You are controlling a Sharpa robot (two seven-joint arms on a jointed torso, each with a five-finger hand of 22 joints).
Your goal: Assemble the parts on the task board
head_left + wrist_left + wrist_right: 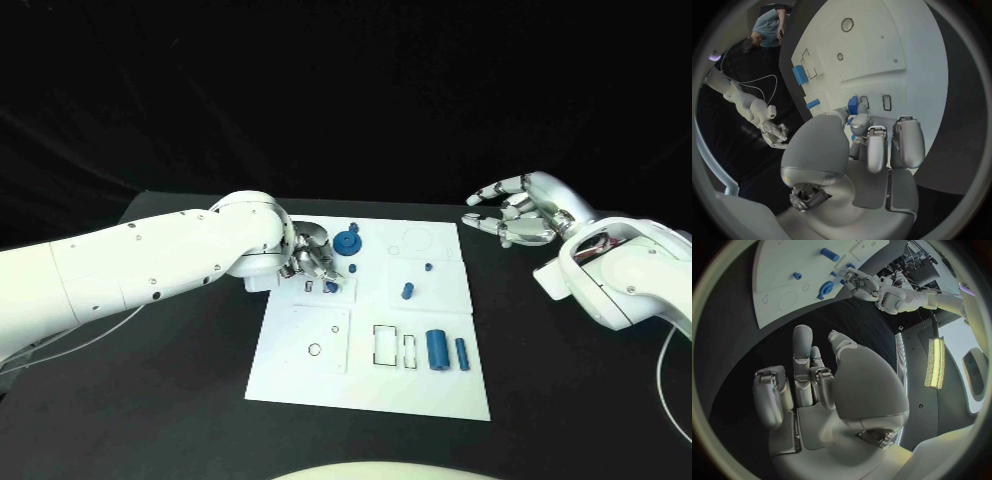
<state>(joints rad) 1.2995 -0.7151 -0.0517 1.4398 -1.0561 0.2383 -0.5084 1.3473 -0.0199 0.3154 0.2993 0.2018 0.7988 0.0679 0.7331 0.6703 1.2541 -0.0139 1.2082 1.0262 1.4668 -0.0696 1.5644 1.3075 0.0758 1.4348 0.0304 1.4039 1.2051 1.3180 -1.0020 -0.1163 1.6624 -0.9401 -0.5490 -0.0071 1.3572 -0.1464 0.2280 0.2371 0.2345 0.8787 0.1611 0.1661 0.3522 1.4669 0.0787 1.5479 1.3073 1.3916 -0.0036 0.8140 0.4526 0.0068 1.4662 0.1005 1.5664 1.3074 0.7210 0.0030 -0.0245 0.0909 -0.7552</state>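
Down on the flat white rectangular task board (368, 345), the left silver many-fingered hand (310, 262) is bending over the board's left side, and its fingertips (859, 121) are closing above a small blue plastic part (853, 104) beside two little rectangular slots. Just beyond that hand a round blue gear-shaped piece (348, 242) is standing on the board. Near the board's middle two small blue pegs (408, 291) are lying apart from each other, and toward the front edge a thick blue cylinder (436, 352) and a thinner blue cylinder (462, 351) are lying side by side next to a rectangular outline. The right silver many-fingered hand (516, 213) is hovering off the board's far right corner above the black tabletop (577, 400), fingers spread apart and gripping nothing.
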